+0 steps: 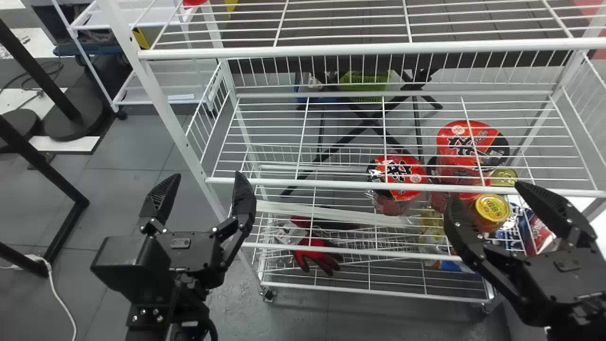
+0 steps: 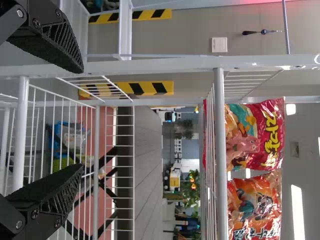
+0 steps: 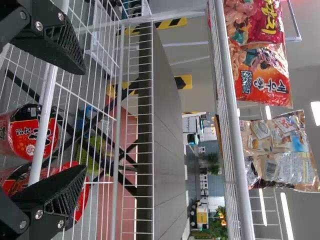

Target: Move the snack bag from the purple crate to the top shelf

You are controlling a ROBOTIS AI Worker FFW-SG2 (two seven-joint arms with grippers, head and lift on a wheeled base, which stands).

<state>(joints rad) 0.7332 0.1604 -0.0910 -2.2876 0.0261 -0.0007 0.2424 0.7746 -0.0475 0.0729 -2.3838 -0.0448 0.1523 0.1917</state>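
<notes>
The left pincer (image 1: 207, 175) has its two fingers wide apart, with no bag in its grip. The right pincer (image 1: 485, 190) is wide apart too, and is not holding a thing. Both are in front of the white rack (image 1: 165, 111). Up on the top shelf (image 3: 231, 120) sit a red snack bag (image 2: 260, 132), an orange snack bag (image 3: 265, 75) and some pale bags (image 3: 285, 155). One of these may be the snack bag from the purple crate, but I cannot tell which. I think the job is either done or about to start.

If a bag must still go up, pinch it softly near its top so it does not pop or get crushed. Lift it well over the front bar, put its bottom down flat, then let go. If it is all done, back both pincers away slowly, so they don't bump the bars or the red noodle cups (image 1: 400, 177).

The shelf bar hides the bottoms of the bags, so it is hard to tell how well they stand. The red one is cut off by the right wrist view's edge. The pale ones run together, and I can't count them for sure.
</notes>
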